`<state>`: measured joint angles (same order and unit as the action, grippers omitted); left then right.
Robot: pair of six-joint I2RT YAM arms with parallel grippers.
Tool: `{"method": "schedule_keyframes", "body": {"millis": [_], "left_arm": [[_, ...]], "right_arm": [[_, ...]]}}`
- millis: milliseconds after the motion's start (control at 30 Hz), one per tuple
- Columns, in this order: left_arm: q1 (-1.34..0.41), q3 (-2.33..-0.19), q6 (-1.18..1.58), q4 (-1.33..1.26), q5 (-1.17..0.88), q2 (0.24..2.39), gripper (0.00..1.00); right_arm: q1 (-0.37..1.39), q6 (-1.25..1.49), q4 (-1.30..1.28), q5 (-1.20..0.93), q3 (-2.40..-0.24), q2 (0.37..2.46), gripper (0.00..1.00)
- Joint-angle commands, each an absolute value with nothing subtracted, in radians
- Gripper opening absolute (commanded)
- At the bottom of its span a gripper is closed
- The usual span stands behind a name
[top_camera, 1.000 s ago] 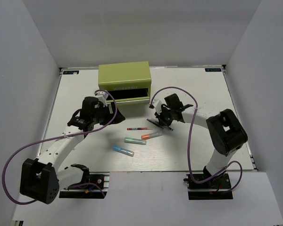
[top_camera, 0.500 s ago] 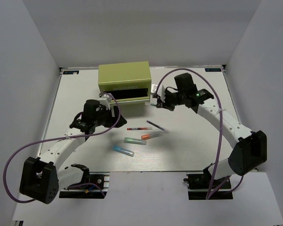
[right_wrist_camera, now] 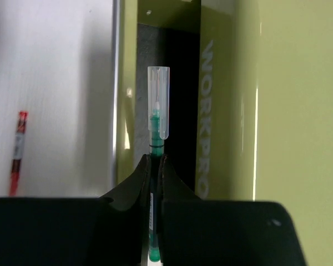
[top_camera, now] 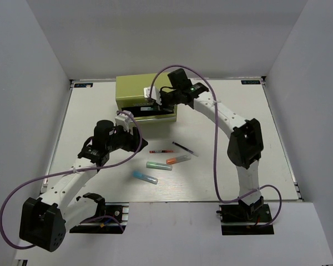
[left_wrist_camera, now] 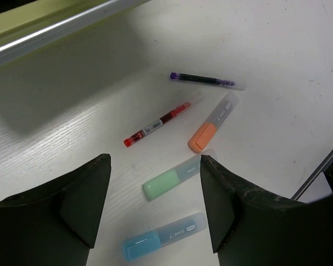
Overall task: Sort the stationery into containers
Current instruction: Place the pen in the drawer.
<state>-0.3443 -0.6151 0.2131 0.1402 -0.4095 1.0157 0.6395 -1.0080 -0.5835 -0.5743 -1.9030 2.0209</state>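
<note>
The olive-green chest (top_camera: 146,88) stands at the back, with a drawer (top_camera: 153,111) pulled open. My right gripper (top_camera: 157,98) is shut on a thin teal pen with a clear cap (right_wrist_camera: 157,127), held over the open drawer (right_wrist_camera: 180,100). On the table lie a red pen (top_camera: 161,151), a dark pen with purple ends (top_camera: 185,148), an orange marker (top_camera: 178,159), a green marker (top_camera: 159,165) and a blue marker (top_camera: 145,177). My left gripper (top_camera: 132,138) is open and empty above the green marker (left_wrist_camera: 177,177) and blue marker (left_wrist_camera: 164,237).
White walls close in the table on the left, back and right. The chest's lettered front (right_wrist_camera: 205,116) fills the right of the right wrist view. The red pen (right_wrist_camera: 18,152) shows at that view's left edge. The drawer's rim (left_wrist_camera: 55,27) crosses the top of the left wrist view.
My right arm swung from the table's middle up and left to the open drawer, carrying the teal pen. My left arm stayed about where it was, only turning its wrist.
</note>
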Motion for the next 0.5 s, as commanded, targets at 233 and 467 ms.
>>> {"method": "schedule_keyframes", "body": {"millis": [233, 467], "left_arm": [[-0.348, -0.6, 0.183, 0.065, -0.452, 0.991, 0.75], [-0.357, -0.611, 0.163, 0.043, -0.498, 1.028, 0.75]], "right_arm": [[0.675, -0.977, -0.48, -0.499, -1.979, 2.095, 0.11], [0.666, -0.925, -0.509, -0.58, -1.959, 2.03, 0.4]]}}
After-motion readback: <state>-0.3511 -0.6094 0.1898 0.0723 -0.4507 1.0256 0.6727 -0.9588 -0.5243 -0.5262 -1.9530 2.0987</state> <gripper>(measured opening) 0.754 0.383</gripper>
